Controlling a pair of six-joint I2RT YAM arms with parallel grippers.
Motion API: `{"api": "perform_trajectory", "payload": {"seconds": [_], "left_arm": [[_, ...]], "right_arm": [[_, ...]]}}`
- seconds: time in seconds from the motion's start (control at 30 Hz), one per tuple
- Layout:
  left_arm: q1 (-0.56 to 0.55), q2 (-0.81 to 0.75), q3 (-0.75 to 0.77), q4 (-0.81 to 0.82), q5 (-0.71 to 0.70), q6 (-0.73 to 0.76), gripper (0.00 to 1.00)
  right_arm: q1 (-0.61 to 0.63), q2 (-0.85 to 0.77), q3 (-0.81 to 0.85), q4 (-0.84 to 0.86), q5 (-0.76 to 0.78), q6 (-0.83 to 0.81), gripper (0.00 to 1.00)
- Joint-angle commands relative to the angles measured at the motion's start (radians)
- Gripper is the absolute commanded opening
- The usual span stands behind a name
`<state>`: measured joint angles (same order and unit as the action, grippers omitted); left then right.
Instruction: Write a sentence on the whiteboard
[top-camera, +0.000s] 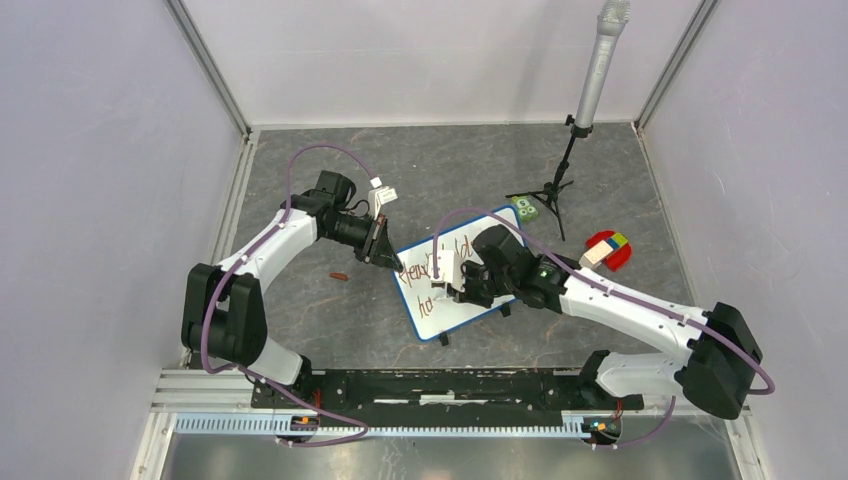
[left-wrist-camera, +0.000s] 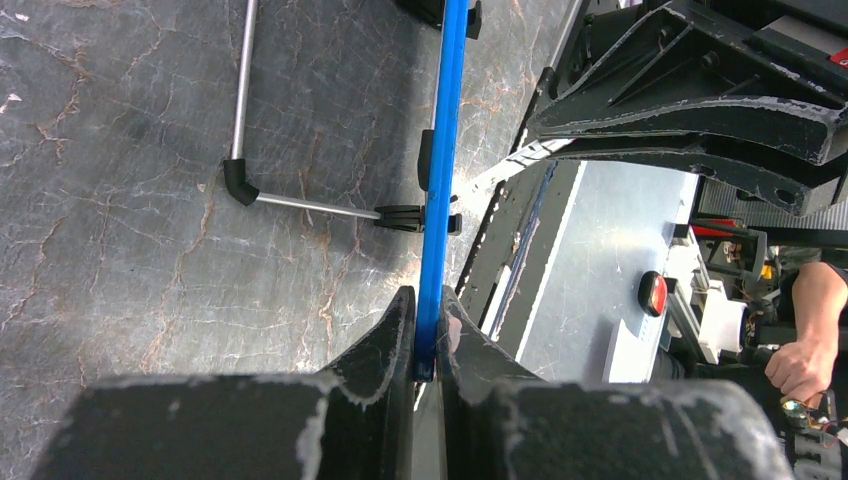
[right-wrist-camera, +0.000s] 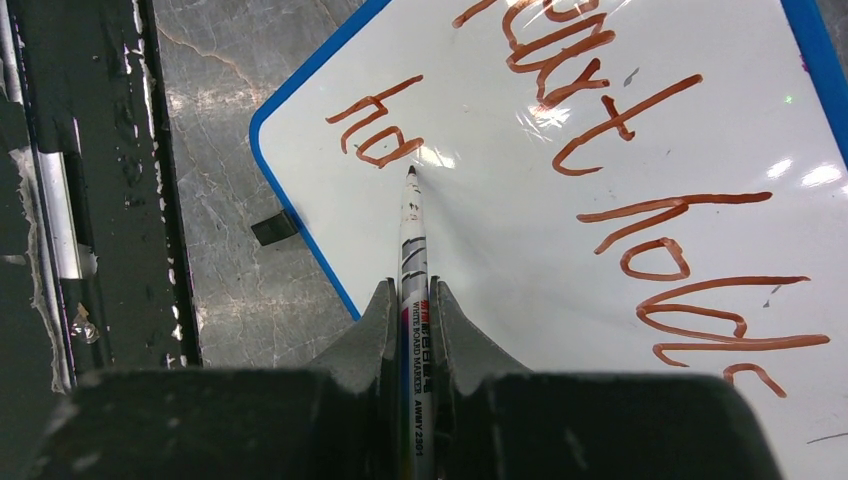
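Right gripper (right-wrist-camera: 411, 295): fingers pressed onto the barrel of the marker (right-wrist-camera: 411, 235), pinching it in line with the jaws, nib pointing away from the wrist camera.
Marker nib: at the board, just beside the last stroke of the lower line; whether it touches cannot be told.
Left gripper (left-wrist-camera: 428, 315): fingers pinching the blue frame of the whiteboard (left-wrist-camera: 441, 150) edge-on, bracing it.
Whiteboard place: mid-table between the two arms, set at an angle to the near edge, with a wire prop leg (left-wrist-camera: 300, 205) behind it.
Sentence (right-wrist-camera: 600, 130): reddish-brown; two words fill the upper line, and the lower line has only two letters, so it looks roughly two-thirds done.
Step in hand: forming the next letter of the third word.
Doing it well: light, even pressure on a glossy face that lets a nib skate; short strokes; a firm left pinch so the board does not swing on its feet; letters spaced into the bare white beside the nib; fingers clear of wet ink.
Surface: grey marbled table top (left-wrist-camera: 120, 200), matte.
Room: pale walls on three sides; microphone stand (top-camera: 590, 90) at the far right; red block toy (top-camera: 610, 250) near it; small brown piece (top-camera: 339, 275) left of the board.
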<state>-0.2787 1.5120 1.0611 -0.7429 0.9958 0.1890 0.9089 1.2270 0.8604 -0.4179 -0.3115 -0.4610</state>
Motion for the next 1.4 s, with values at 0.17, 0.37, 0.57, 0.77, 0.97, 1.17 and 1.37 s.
{"api": "perform_trajectory", "payload": {"seconds": [0.17, 0.37, 0.57, 0.77, 0.97, 1.17, 1.37], "left_arm": [[-0.002, -0.013, 0.028, -0.002, -0.014, 0.018, 0.02], [-0.002, -0.014, 0.028, -0.003, -0.016, 0.018, 0.02], [-0.002, -0.016, 0.028, -0.002, -0.016, 0.017, 0.02], [-0.002, -0.015, 0.028, -0.003, -0.017, 0.018, 0.02], [-0.002, -0.017, 0.028, -0.002, -0.017, 0.018, 0.02], [-0.003, -0.018, 0.027, -0.003, -0.017, 0.021, 0.02], [-0.002, -0.014, 0.027, -0.002, -0.018, 0.020, 0.02]], "right_arm": [[-0.002, 0.006, 0.024, 0.024, -0.031, -0.002, 0.00], [-0.002, 0.016, 0.020, 0.021, 0.011, -0.008, 0.00], [-0.024, 0.010, 0.051, 0.014, 0.072, -0.014, 0.00], [-0.049, 0.004, 0.084, 0.024, 0.073, -0.002, 0.00], [-0.050, 0.013, 0.065, 0.008, 0.032, -0.002, 0.00], [-0.047, 0.008, 0.023, -0.009, 0.005, -0.005, 0.00], [-0.031, -0.005, -0.031, -0.018, -0.044, -0.001, 0.00]]}}
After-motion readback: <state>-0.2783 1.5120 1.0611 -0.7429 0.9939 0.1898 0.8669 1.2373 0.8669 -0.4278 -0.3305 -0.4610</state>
